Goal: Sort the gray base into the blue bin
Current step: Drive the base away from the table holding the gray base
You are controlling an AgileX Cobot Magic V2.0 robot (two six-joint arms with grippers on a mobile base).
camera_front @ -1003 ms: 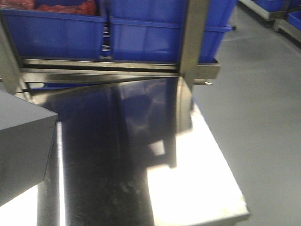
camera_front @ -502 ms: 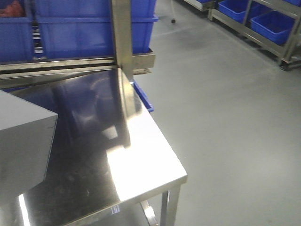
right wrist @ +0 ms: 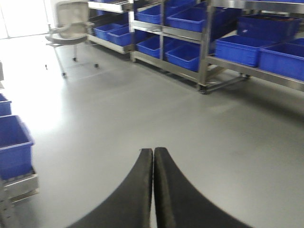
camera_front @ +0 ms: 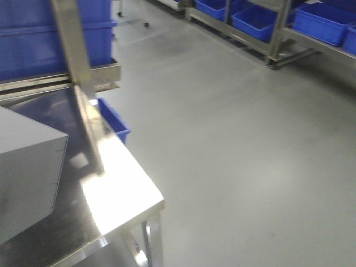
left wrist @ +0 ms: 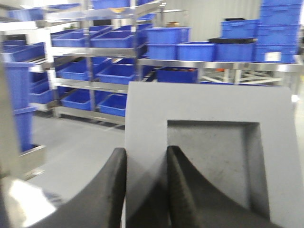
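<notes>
Left gripper (left wrist: 146, 187) is clamped on the gray base (left wrist: 209, 104): one finger (left wrist: 107, 194) on the outer face, the other (left wrist: 183, 190) down inside the square recess. The block's side wall is pinched between them, jaws only as wide as that wall. In the front view the gray base (camera_front: 28, 167) fills the lower left corner, over the near part of the steel table (camera_front: 119, 194); can't tell if it touches the top. Right gripper (right wrist: 153, 190) is fully closed, fingers pressed together, nothing in it, just bare gray floor (right wrist: 142, 109) beyond. A blue crate (camera_front: 114, 119) sits low just past the table's far edge, near the foot of the upright steel post (camera_front: 75, 50). More blue crates (camera_front: 256, 14) sit on steel racks (camera_front: 276, 39) across the floor, well apart from the block.
</notes>
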